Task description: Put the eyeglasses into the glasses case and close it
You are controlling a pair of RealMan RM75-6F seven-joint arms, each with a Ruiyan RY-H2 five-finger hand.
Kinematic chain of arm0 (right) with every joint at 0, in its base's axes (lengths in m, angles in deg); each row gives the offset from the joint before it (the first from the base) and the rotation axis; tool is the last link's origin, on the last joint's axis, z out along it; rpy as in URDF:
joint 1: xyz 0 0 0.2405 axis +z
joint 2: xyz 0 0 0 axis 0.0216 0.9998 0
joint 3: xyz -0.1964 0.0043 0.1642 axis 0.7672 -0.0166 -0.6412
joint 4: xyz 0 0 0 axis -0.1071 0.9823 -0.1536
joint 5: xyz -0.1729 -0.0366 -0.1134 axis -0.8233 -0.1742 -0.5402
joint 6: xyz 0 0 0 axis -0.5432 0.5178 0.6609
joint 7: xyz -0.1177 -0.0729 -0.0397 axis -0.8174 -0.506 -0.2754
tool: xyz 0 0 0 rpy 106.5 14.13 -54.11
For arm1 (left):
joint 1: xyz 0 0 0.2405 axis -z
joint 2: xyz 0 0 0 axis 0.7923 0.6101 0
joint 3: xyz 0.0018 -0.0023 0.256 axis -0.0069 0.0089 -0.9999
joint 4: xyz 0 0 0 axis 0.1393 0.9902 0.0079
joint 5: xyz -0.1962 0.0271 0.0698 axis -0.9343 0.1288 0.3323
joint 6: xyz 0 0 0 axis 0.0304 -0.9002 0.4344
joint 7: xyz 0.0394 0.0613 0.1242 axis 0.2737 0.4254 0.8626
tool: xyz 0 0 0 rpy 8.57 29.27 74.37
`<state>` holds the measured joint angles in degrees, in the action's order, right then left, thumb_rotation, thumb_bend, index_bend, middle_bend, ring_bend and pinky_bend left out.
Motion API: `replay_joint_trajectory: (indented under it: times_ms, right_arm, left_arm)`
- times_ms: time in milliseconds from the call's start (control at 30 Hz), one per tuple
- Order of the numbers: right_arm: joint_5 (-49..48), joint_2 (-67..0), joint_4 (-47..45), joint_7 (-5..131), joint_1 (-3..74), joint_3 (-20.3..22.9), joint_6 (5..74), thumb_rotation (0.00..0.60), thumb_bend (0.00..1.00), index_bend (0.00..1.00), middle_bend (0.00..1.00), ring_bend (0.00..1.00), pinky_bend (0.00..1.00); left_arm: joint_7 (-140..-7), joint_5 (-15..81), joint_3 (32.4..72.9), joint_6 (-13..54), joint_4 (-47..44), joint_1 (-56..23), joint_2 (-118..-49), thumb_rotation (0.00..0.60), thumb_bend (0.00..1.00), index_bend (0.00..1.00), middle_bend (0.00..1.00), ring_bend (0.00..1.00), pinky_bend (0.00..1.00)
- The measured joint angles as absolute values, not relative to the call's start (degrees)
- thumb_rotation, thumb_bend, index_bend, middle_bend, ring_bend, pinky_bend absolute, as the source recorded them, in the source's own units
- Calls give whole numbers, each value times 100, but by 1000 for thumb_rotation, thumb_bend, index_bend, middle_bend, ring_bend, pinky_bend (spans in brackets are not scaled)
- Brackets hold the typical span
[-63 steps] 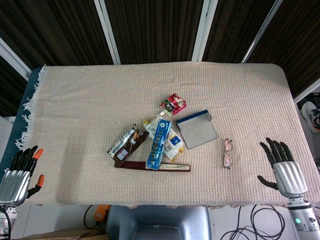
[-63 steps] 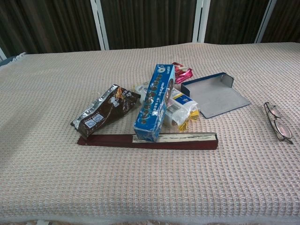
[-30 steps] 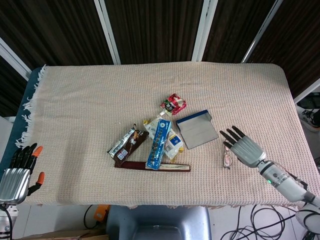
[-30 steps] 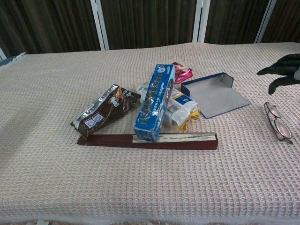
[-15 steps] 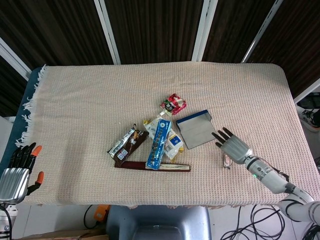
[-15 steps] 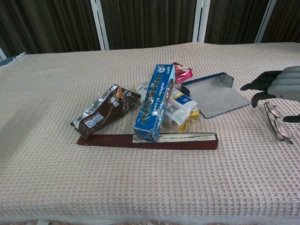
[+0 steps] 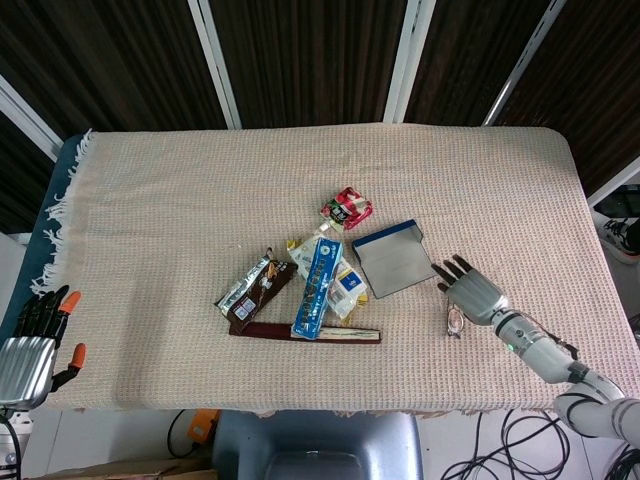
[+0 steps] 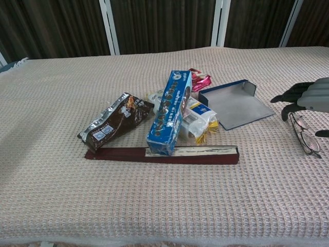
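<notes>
The right hand (image 7: 472,293) has come in from the table edge & now is down at the eyeglasses (image 8: 304,135), fingers partly closed, holding nothing, so the grab looks abt to start. Glasses case (image 7: 393,259) lies open & empty just past the fingertips.

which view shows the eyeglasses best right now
The chest view: the eyeglasses lie mostly uncovered on the cloth, frame and lenses readable, just below the right hand. In the head view that hand covers most of them; only one lens shows.
</notes>
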<state>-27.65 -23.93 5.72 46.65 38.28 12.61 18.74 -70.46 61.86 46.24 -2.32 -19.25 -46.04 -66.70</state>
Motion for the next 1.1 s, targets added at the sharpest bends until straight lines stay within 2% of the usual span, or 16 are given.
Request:
replay_joint_trajectory:
  times_ms: [600, 833, 900, 1100]
  right_arm:
    - [-2595, -1958, 386, 4519, 3330, 1603, 2328, 600, 443, 398, 0, 0, 0]
    - [-2642, -2040, 342, 4542, 3259, 1531, 2662, 600, 443, 418, 0, 0, 0]
    - [-2651, -2061, 355, 4544, 3266, 1518, 2673, 600, 443, 433, 0, 0, 0]
    - [-2844, -2264, 437, 4660, 3358, 1500, 2751, 600, 443, 568, 0, 0, 0]
  left_arm:
    - [-7184, 6305, 4580, -352, -1903, -4660, -6629, 600, 441, 0, 0, 0, 20]
    - [-7265, 6313, 4574, -373, -1884, -4679, -6606, 600, 441, 0, 0, 0, 20]
    - [-7267, 6314, 4574, -373, -1884, -4680, -6606, 600, 441, 0, 0, 0, 20]
    - [-7260, 6304, 4576, -414, -1903, -4709, -6598, 600, 441, 0, 0, 0, 21]
